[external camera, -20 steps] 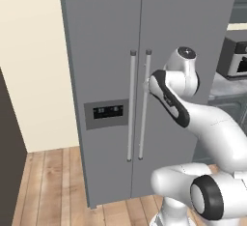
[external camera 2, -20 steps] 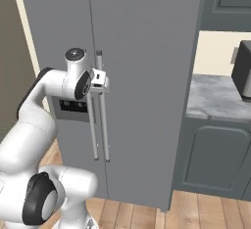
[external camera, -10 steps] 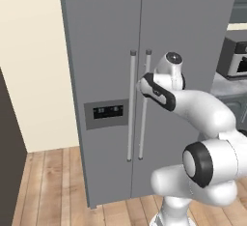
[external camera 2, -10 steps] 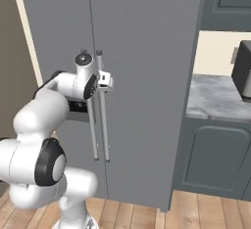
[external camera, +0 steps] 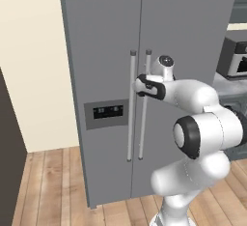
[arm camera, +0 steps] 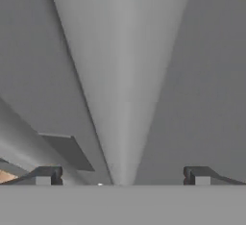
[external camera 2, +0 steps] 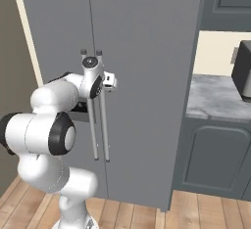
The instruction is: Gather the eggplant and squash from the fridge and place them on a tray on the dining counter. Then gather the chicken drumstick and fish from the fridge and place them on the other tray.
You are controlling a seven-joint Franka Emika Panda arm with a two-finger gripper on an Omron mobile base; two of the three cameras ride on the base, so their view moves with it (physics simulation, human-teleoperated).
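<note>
**White arm, dark joints**

The arm (external camera: 202,123) is built of glossy white, rounded shells with dark grey bands and round caps at the joints. A round grey disc tops the wrist (external camera 2: 90,62). The hand (external camera 2: 109,81) is a small white block; its finger tips (arm camera: 47,175) are dark and squared.

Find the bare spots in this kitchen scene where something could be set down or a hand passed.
Free: the grey marble counter between the tall grey fridge and the dark appliance, and the wooden floor left of the fridge. Crowded: the two vertical bar handles, where the open pincer straddles one.
</note>
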